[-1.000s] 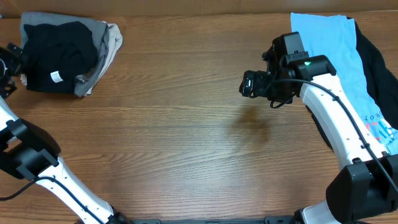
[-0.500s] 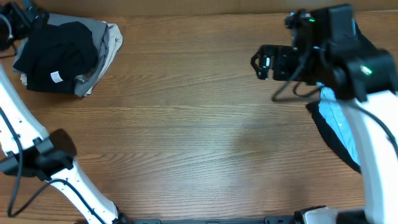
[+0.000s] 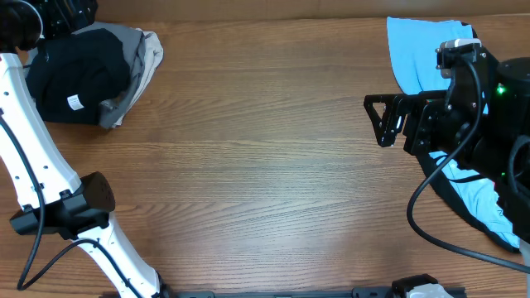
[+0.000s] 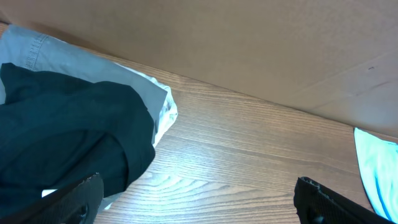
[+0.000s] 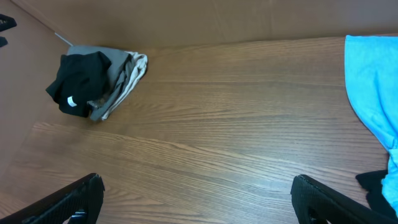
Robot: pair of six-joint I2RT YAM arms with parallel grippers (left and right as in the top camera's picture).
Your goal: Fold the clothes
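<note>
Toward the near right of the table [image 3: 248, 207], a dark cloth [image 3: 437, 177] is seen under the light blue shirt [image 3: 418, 50]. That shirt is spread flat up to the far right corner and is partly covered by the right arm. Beside it the right gripper [image 3: 373, 122] is held over bare wood, its fingers spread wide apart. At the far left corner the black T-shirt [image 3: 79, 70] is laid as a compact, rumpled bundle. Its small white label [image 3: 73, 102] is turned upward, and it is set on top of a grey garment [image 3: 128, 39] and a beige garment [image 3: 151, 60]. Near that pile the left gripper [image 4: 198, 186] is held, its fingers likewise parted widely.
</note>
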